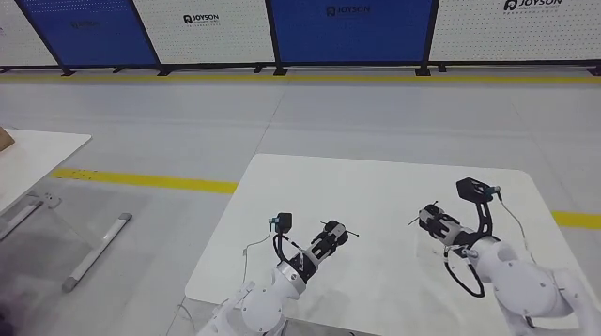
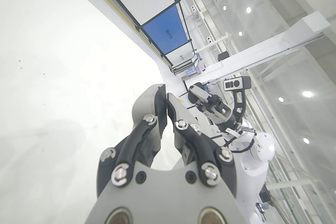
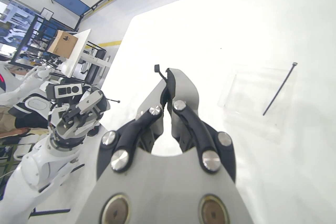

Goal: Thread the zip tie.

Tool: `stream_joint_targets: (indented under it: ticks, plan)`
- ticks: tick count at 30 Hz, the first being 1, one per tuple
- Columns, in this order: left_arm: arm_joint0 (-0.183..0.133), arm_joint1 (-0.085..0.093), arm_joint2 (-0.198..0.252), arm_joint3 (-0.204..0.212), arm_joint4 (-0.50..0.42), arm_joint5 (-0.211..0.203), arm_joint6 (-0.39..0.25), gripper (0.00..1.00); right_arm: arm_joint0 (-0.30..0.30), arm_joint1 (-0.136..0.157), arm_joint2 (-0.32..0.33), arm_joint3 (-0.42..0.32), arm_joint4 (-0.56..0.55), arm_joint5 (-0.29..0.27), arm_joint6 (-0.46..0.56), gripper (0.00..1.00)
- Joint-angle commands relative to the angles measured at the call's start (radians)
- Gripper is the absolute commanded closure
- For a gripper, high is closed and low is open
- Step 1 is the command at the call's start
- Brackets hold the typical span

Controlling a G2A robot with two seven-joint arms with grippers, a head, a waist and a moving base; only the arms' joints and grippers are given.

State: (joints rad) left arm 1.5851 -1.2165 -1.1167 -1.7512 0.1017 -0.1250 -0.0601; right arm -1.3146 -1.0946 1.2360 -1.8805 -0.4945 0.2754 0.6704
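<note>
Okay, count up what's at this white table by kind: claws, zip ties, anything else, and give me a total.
Claws: 2, left claw and right claw, both shut
Clear sheet: 1
Black zip ties: 3, left-held tie, right-held tie, loose tie lying on the sheet
Total: 6

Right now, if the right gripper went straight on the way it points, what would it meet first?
Probably the bare table, though depth is unclear; the left gripper stands off to one side of that line.
</note>
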Motion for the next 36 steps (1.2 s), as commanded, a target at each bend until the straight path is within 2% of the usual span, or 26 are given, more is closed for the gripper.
stream_joint_targets:
  ticks: [1,5,11,13,15,18,22,36]
  plan:
    - [0.0,0.0,0.0,0.0,0.0,0.0,0.0,1.0,-0.019,-0.007,-0.015,-0.011,0.008,0.009,-0.102,1.0]
    - [0.0,0.0,0.0,0.0,0.0,0.0,0.0,1.0,-0.055,-0.019,-0.037,-0.023,0.016,0.023,-0.239,1.0]
    - [-0.003,0.0,0.001,0.0,0.007,0.001,0.004,1.0,-0.055,-0.019,-0.037,-0.023,0.016,0.023,-0.239,1.0]
    - [-0.026,-0.003,0.02,0.006,0.084,0.002,0.035,1.0,-0.055,-0.019,-0.037,-0.023,0.016,0.023,-0.239,1.0]
    - [-0.042,-0.009,0.06,0.017,0.136,-0.002,0.065,1.0,-0.055,-0.019,-0.037,-0.023,0.016,0.023,-0.239,1.0]
    - [-0.07,-0.019,0.1,0.033,0.168,0.001,0.101,1.0,-0.055,-0.019,-0.037,-0.023,0.016,0.023,-0.239,1.0]
    - [-0.103,-0.031,0.126,0.056,0.155,0.015,0.145,1.0,-0.055,-0.019,-0.037,-0.023,0.016,0.023,-0.239,1.0]
    - [-0.106,-0.032,0.123,0.056,0.149,0.017,0.143,1.0,-0.055,-0.019,-0.037,-0.023,0.016,0.023,-0.239,1.0]
